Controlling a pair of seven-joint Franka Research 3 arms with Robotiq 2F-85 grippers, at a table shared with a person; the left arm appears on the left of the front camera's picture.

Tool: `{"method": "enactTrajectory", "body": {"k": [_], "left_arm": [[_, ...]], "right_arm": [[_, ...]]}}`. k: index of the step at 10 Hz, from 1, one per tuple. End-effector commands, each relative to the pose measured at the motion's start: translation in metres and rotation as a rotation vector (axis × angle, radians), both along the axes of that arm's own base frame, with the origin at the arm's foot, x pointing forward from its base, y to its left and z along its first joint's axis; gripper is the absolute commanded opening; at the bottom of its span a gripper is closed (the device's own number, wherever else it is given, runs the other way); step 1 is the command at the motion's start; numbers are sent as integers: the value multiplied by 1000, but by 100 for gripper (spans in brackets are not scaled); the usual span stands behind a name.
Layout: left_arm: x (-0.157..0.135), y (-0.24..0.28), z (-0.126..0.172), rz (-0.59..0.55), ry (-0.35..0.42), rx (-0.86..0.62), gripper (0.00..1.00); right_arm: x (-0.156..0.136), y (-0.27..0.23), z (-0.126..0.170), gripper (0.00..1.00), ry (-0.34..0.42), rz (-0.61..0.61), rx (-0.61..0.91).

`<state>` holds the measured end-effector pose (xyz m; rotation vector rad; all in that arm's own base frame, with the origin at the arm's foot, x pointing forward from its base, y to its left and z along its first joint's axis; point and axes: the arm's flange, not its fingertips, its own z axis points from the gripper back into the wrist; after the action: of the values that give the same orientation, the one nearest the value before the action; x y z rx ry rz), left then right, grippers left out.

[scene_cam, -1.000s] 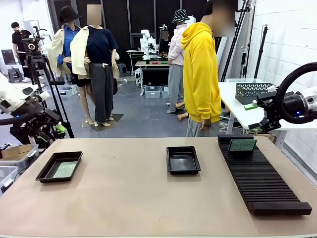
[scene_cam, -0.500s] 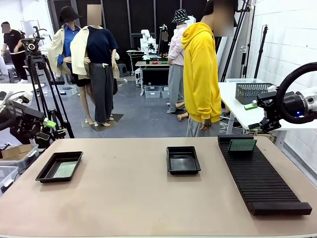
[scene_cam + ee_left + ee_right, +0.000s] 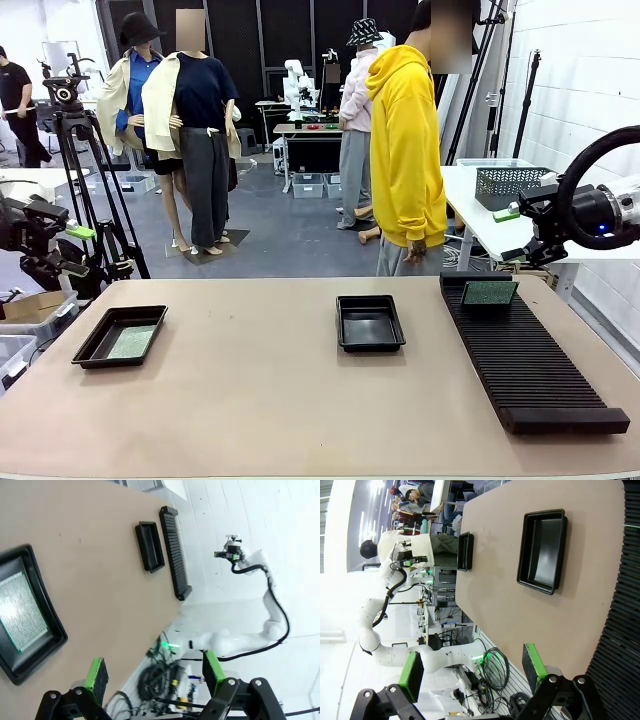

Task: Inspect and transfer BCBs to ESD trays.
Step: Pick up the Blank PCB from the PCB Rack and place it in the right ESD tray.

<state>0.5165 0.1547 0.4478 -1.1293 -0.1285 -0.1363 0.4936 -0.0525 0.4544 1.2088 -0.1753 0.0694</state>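
One thin green rectangular circuit board [image 3: 132, 342] lies in the shallow glossy black plastic tray [image 3: 95, 348] at the left of the tan bench [image 3: 260, 410]. The second green board [image 3: 489, 293] rests on the far end of the long black ribbed rack [image 3: 530, 370] at the right, with a second black tray [image 3: 371, 348], floor bare, between them. The left end effector [image 3: 72, 250] hangs off the bench's left edge and the right end effector [image 3: 513, 235] is raised beyond the rack's far end, both with green-padded fingers spread wide, gripping nothing.

Left hand [image 3: 75, 250], right hand [image 3: 512, 235]: jaws apart.
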Motion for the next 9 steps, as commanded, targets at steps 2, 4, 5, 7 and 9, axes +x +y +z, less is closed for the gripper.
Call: {"method": "enactTrajectory", "body": {"k": [2, 4, 5, 7, 9], "left_arm": [[9, 37, -2, 13, 68, -49, 100], [4, 56, -13, 33, 21, -116, 100], [2, 59, -14, 33, -1, -126, 100], [-1, 57, -18, 41, 45, -83, 100], [-1, 57, -18, 41, 45, -83, 100]], "right_arm": [[0, 2, 2, 100, 17, -9, -22], [0, 2, 2, 100, 17, -9, -22], [0, 2, 2, 100, 17, -9, -22], [0, 2, 2, 100, 17, -9, -22], [0, 2, 2, 100, 17, -9, -22]]}}
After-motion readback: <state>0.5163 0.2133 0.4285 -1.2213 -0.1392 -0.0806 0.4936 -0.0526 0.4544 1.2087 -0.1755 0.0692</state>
